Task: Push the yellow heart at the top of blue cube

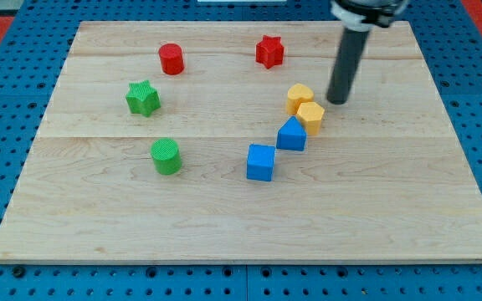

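Observation:
The yellow heart (299, 97) lies right of the board's middle, touching a yellow hexagon block (311, 116) just below-right of it. The blue cube (260, 162) sits lower, near the middle of the board. A second blue block (291, 134), wedge-like, lies between the cube and the yellow blocks. My tip (337, 101) stands on the board just to the right of the yellow heart, a small gap away, and above-right of the hexagon.
A red cylinder (171, 59) and a red star (269, 52) lie near the view's top. A green star (143, 98) and a green cylinder (166, 156) lie at the left. The wooden board (99, 226) rests on a blue pegboard.

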You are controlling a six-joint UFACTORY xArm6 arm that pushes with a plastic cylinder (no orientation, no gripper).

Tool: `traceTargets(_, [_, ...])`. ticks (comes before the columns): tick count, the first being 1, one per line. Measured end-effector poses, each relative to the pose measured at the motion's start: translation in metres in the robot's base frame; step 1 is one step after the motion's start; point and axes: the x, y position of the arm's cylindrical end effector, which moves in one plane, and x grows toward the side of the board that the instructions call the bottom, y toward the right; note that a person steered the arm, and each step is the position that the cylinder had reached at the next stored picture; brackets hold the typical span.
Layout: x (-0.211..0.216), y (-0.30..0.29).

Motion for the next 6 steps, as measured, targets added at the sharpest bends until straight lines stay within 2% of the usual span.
traceTargets(2, [-0.006,-0.056])
traceTargets(3, [-0.034,-0.047])
traceTargets(6, [-0.033,-0.062])
